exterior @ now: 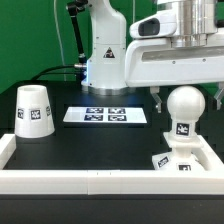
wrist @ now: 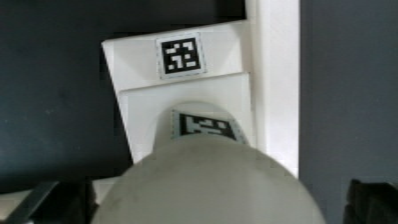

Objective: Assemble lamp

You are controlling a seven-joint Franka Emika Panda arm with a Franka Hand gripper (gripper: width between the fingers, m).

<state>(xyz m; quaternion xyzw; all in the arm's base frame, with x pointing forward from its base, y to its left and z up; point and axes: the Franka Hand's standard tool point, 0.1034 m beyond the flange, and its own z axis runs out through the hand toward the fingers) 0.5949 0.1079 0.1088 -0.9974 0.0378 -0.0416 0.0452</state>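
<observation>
The ball-shaped white bulb [exterior: 185, 104] stands upright on the flat square lamp base [exterior: 172, 161] at the exterior view's front right, against the frame's corner. My gripper [exterior: 186, 100] hangs over the bulb, open, with one finger on each side of the ball and a gap to it on both sides. In the wrist view the bulb [wrist: 192, 172] fills the space between the dark fingers [wrist: 50, 203], and the base [wrist: 164, 92] lies beyond it with its tag showing. My gripper [wrist: 210, 205] holds nothing. The tapered shade [exterior: 33, 110] stands alone at the exterior view's left.
The marker board [exterior: 105, 115] lies flat on the black table in the middle, in front of the robot's white pedestal [exterior: 105, 60]. A low white frame [exterior: 90, 181] borders the table at the front and sides; its wall [wrist: 276, 60] runs close beside the base.
</observation>
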